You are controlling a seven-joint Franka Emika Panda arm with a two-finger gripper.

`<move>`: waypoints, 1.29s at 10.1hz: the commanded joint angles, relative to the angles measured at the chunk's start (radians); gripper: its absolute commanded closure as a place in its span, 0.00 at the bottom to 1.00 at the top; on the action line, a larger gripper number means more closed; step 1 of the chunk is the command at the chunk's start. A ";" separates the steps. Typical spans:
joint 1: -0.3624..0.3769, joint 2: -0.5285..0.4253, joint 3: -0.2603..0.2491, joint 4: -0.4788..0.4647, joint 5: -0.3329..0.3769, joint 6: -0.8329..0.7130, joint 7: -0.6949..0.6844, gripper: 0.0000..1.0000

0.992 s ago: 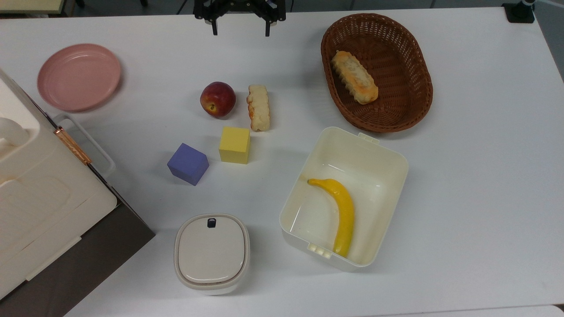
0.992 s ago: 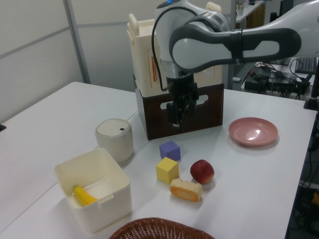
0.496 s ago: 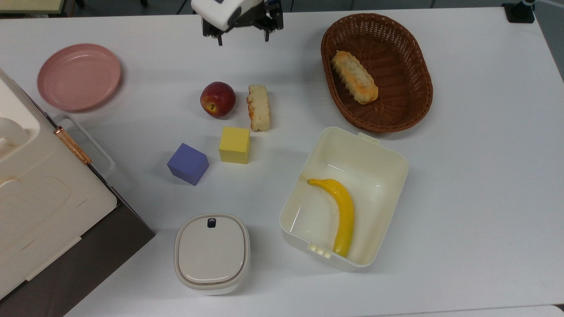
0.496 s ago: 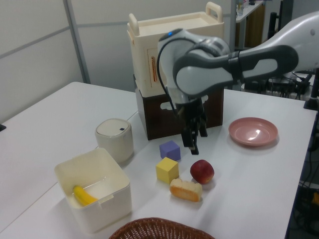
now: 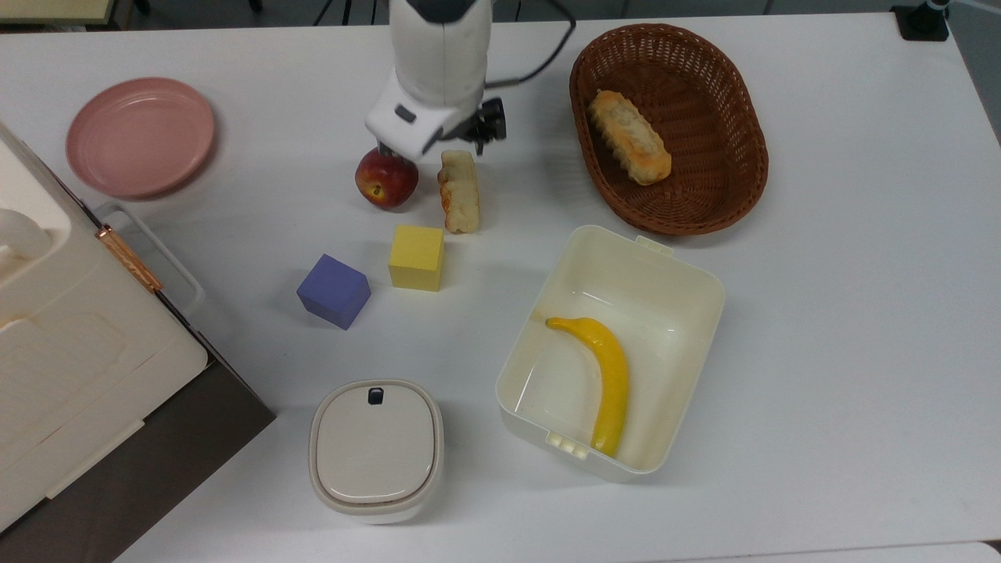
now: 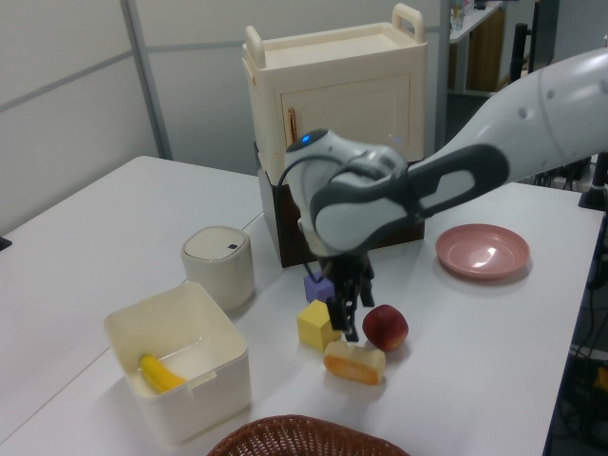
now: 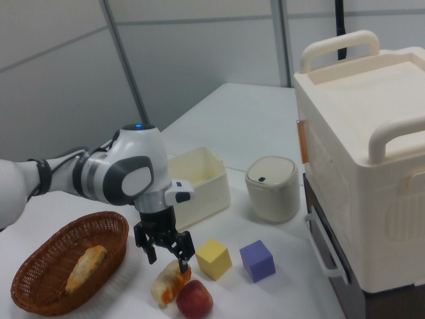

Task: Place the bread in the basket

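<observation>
The arm reaches in over the counter (image 5: 821,313) with the tool (image 7: 168,253) pointing straight down, fingers spread wide right over the far end of the bread (image 5: 459,191) — not gripping it. The bread lies on the counter between the apple (image 5: 386,177) and the basket (image 5: 735,195), just beside the apple and well apart from the basket. Compared to a second ago, the tool has dropped from up near the counter's edge down to the bread — nothing else moved.
</observation>
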 commanded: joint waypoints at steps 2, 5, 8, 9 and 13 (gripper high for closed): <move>0.067 0.110 -0.010 0.000 0.007 0.158 0.081 0.02; 0.083 0.121 -0.010 0.000 -0.024 0.152 0.081 0.67; 0.086 0.080 -0.010 0.090 -0.024 0.001 0.083 0.75; 0.100 0.072 -0.010 0.129 -0.016 -0.027 0.102 0.74; 0.334 0.023 -0.009 0.186 -0.015 -0.108 0.282 0.71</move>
